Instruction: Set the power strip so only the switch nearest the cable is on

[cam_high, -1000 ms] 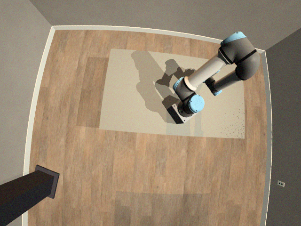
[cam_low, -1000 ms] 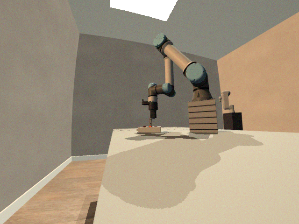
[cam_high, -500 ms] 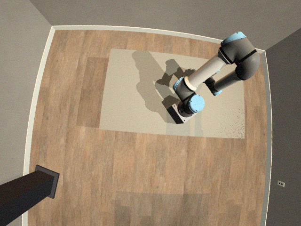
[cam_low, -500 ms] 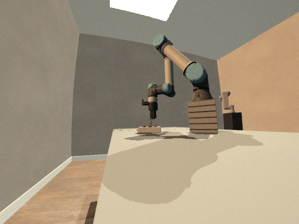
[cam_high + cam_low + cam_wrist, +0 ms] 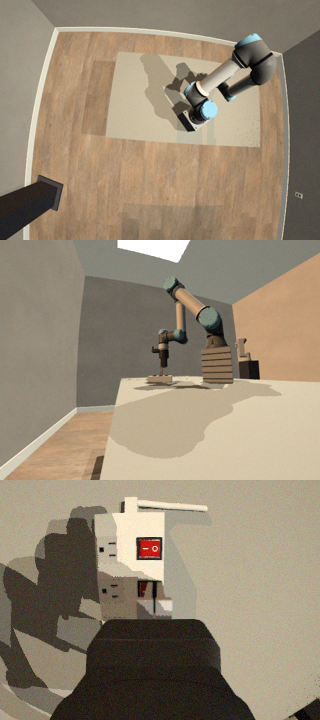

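Note:
The white power strip (image 5: pixel 134 560) lies flat on the table, right way up, with its white cable (image 5: pixel 175 506) leaving the far end in the wrist view. A red rocker switch (image 5: pixel 150 548) sits nearest the cable. My gripper (image 5: pixel 154 591) is shut and empty, with its fingertips down at the strip's top, on the spot just behind that switch. What lies under the tips is hidden, and the gripper body hides the rest of the strip. From the side, the strip (image 5: pixel 159 378) lies near the table's far left corner with the gripper (image 5: pixel 160 372) pointing straight down onto it. The overhead view hides the strip under the arm.
The arm's slatted base pedestal (image 5: pixel 216 364) stands to the right of the strip. A dark stand with a pale object (image 5: pixel 248 369) is beyond the table at the right. The table's left edge (image 5: pixel 116 397) is close to the strip. A dark post (image 5: pixel 25 204) stands on the floor.

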`<state>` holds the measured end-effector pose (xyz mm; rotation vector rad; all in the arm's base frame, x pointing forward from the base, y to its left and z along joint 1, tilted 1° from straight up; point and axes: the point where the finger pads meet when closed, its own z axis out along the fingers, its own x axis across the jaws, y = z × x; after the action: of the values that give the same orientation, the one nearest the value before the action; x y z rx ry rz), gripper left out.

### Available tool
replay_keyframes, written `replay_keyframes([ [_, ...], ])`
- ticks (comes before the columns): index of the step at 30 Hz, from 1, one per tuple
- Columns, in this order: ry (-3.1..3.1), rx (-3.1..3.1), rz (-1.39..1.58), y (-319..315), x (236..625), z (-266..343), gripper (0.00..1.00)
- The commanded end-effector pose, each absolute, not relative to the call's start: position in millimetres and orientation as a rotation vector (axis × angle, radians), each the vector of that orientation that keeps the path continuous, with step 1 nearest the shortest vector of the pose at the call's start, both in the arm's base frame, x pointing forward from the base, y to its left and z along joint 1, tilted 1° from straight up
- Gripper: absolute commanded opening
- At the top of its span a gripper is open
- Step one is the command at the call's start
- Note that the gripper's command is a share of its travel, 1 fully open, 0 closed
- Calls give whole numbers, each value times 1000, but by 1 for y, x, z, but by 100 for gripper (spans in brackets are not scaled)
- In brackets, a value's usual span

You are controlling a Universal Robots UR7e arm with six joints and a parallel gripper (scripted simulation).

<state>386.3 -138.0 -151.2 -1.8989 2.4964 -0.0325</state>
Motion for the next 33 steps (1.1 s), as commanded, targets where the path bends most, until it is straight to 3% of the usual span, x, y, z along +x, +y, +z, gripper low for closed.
replay_keyframes([
  [1, 2496, -1900, -32, -138, 387, -153, 0],
  [33, 2496, -1899, -34, -138, 387, -148, 0],
])
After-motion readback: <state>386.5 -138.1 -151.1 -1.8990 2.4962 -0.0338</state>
